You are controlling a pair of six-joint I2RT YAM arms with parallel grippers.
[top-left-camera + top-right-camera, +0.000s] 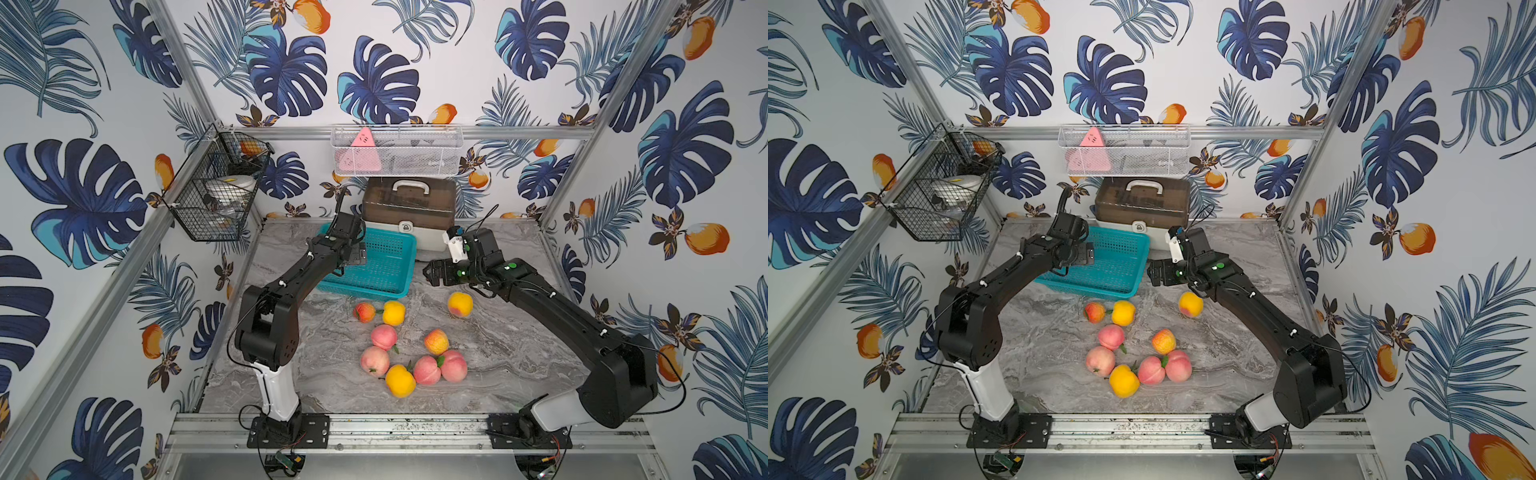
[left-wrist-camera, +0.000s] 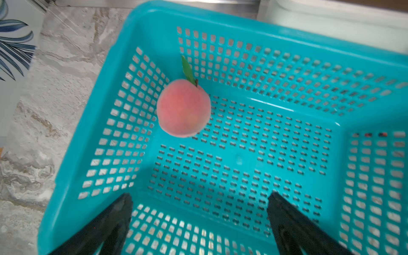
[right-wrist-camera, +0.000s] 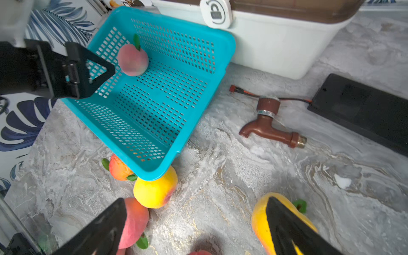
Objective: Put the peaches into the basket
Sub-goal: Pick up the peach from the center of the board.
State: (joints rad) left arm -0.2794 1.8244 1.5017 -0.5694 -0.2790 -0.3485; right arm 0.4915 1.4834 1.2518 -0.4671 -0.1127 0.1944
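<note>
The teal basket (image 1: 388,266) (image 1: 1121,266) stands at the back of the marble table. My left gripper (image 1: 355,259) (image 2: 199,195) hangs open over its left end, nothing between the fingers. Just beyond them a pink peach (image 2: 183,108) (image 3: 132,59) with a green leaf is inside the basket, slightly blurred; both top views hide it under the arm. My right gripper (image 1: 432,272) (image 3: 195,199) is open and empty, right of the basket. Several peaches lie on the table in front, among them a yellow one (image 1: 393,312), an orange-yellow one (image 1: 460,304) and a pink one (image 1: 384,336).
A white box with a brown lid (image 1: 409,208) stands behind the basket. A brown tap (image 3: 271,128) and a flat black device (image 3: 364,110) lie to the right of it. A black wire basket (image 1: 216,191) and a white mesh basket (image 1: 395,149) hang on the walls.
</note>
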